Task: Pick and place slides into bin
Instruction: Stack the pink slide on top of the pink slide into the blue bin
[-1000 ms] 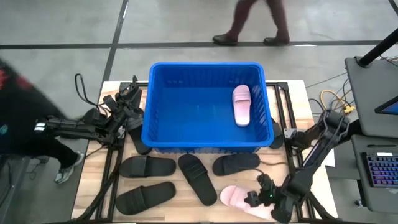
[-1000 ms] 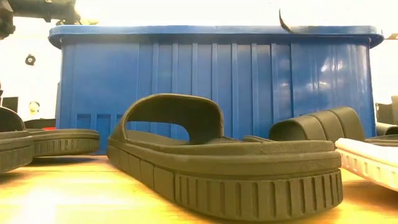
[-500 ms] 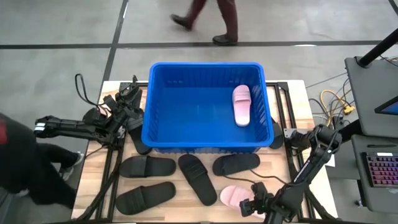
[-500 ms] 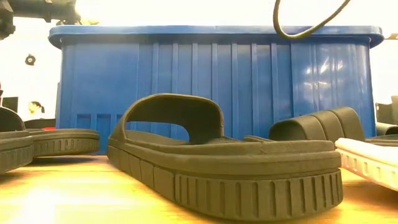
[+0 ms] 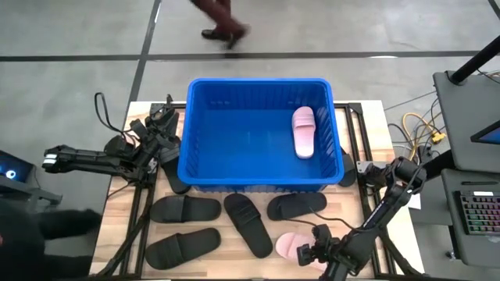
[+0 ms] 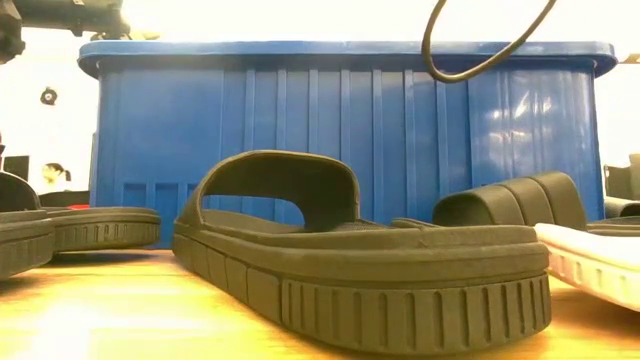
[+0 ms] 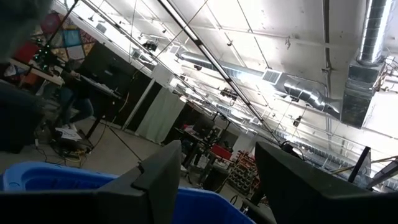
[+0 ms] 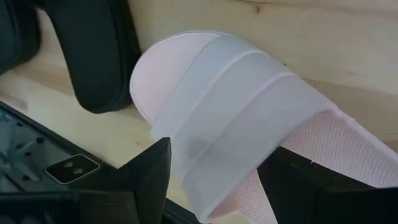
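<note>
The blue bin stands at the table's middle and holds one pale pink slide lying flat by its right wall. Four black slides lie on the table in front of the bin. The second pink slide lies sole down at the near right. My right gripper is open over this slide, one finger on each side of its strap. My left gripper is open and empty beside the bin's left wall. My right gripper comes at the pink slide from the table's near right, slanting down. Its open fingers stand on either side of the wide strap, across it. I cannot tell whether they touch it. The slide lies flat on the table.
The nearest black slide lies just left of the pink one. The bin's rim is right in front of my left gripper. A cable loop hangs in front of the bin in the low view. A person walks beyond the far edge.
My right gripper has come down a little over the pink slide. Its cable loop has come lower in the low view. The person beyond the table has walked left.
</note>
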